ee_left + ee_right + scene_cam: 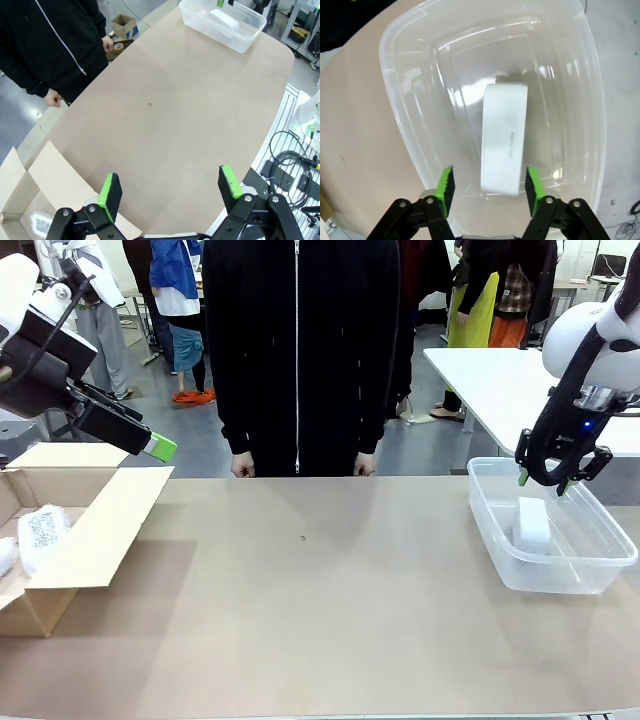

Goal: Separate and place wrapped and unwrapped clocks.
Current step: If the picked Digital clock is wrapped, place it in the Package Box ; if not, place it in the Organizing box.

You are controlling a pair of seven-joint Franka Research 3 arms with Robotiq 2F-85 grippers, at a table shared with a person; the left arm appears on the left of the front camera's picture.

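Note:
The unwrapped clock (504,137), a smooth white block, lies on the floor of a clear plastic bin (410,125). My right gripper (489,185) hovers just above it, open, with a green pad on each side of the block's near end. From the front, the right gripper (545,482) hangs over the bin (500,570) and the white block (532,523) rests inside. A wrapped bundle (40,535) lies in the cardboard box (100,540) at the left, and a second one (5,555) shows at the frame edge. My left gripper (170,190) is open and empty, raised above the box (30,195).
A person in a black zipped jacket (298,350) stands at the table's far edge with both hands hanging down. The brown table top (320,610) stretches between box and bin. Cables (290,165) lie off the table's near side. A tape roll (118,46) sits on the floor.

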